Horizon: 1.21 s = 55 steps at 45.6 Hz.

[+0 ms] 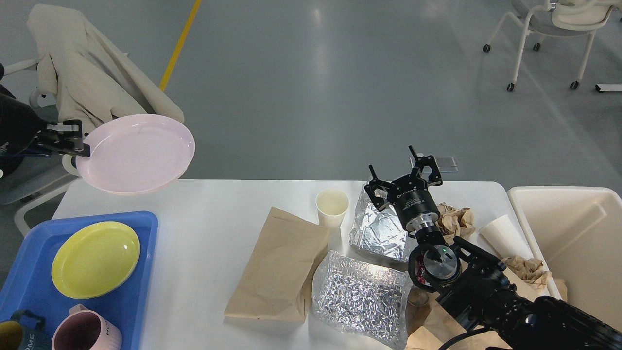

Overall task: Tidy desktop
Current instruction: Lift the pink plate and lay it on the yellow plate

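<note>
The white desktop [204, 204] carries a blue tray [141, 272] at the left with a yellow plate [95, 259] and a pink mug [85, 333]. My left gripper [80, 146] is shut on the rim of a pink plate [136, 153] and holds it high above the desktop's far left corner. My right gripper [401, 177] is open and empty above a foil container [381, 233]. A brown paper bag [279, 265], a paper cup [332, 206] and a crumpled foil sheet [359, 296] lie mid-table.
A cream bin [573, 243] stands at the right. Crumpled brown paper [454, 218], a tipped white cup [500, 236] and more paper [527, 270] lie near it. A chair with a beige coat [87, 82] stands behind the left corner.
</note>
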Each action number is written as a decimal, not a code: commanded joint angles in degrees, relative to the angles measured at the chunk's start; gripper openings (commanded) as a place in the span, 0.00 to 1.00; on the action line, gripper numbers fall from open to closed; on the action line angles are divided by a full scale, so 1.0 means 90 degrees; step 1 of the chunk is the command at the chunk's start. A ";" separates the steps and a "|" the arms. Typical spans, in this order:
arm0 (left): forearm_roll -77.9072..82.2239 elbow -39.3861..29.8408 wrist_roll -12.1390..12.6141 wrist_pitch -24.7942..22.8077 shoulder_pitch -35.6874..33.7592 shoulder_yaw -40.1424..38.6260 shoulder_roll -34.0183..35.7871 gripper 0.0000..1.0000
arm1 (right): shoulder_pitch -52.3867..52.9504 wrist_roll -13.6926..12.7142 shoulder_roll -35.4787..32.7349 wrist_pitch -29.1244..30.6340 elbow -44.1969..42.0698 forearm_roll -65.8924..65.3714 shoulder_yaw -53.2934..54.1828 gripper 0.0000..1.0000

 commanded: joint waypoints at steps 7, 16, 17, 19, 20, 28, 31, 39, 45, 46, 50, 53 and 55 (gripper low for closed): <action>0.0796 0.3223 -0.1881 0.0758 0.2356 0.0098 -0.1122 0.00 | 0.0000 0.0000 0.0000 0.0000 0.0002 -0.0007 0.0000 1.00; 0.1276 0.4338 -0.2556 0.1744 0.3528 0.0089 -0.1816 0.00 | 0.0000 0.0000 0.0000 0.0000 0.0002 -0.0007 0.0000 1.00; 0.1266 0.4368 -0.2556 0.1764 0.3597 0.0089 -0.1855 0.00 | 0.0000 0.0000 0.0000 -0.0010 0.0002 -0.0007 0.0000 1.00; 0.1266 0.4378 -0.2527 0.1803 0.3666 0.0089 -0.1942 0.00 | 0.0000 0.0000 0.0000 0.0000 0.0002 0.0002 0.0000 1.00; 0.1266 0.4378 -0.2508 0.1813 0.3666 0.0079 -0.1991 0.00 | 0.0000 0.0000 0.0000 0.0000 0.0002 0.0002 0.0000 1.00; 0.1266 0.4387 -0.2469 0.2047 0.3978 0.0079 -0.2197 0.00 | 0.0000 0.0000 0.0000 0.0000 0.0002 0.0002 0.0000 1.00; 0.1266 0.4397 -0.2469 0.2126 0.4076 0.0079 -0.2207 0.00 | 0.0000 0.0000 0.0000 0.0000 0.0002 0.0002 0.0000 1.00; 0.1266 0.4397 -0.2478 0.2116 0.4193 0.0089 -0.2216 0.01 | 0.0000 0.0000 0.0000 -0.0010 0.0002 0.0002 0.0000 1.00; 0.1266 0.4397 -0.2488 0.2116 0.4262 0.0089 -0.2216 0.11 | 0.0000 0.0000 0.0000 0.0000 0.0002 -0.0007 0.0000 1.00; 0.1266 0.4397 -0.2488 0.2116 0.4262 0.0089 -0.2216 0.14 | 0.0000 0.0000 0.0000 0.0000 0.0002 0.0002 0.0000 1.00; 0.1266 0.4397 -0.2498 0.2116 0.4271 0.0089 -0.2216 0.25 | 0.0000 0.0000 0.0000 0.0000 0.0002 0.0002 0.0009 1.00; 0.1266 0.4397 -0.2498 0.2106 0.4262 0.0079 -0.2216 0.30 | 0.0000 0.0000 0.0000 0.0000 0.0002 0.0002 0.0000 1.00; 0.1256 0.4397 -0.2498 0.2087 0.4252 0.0069 -0.2216 0.36 | 0.0000 0.0000 0.0000 0.0000 0.0002 0.0002 0.0000 1.00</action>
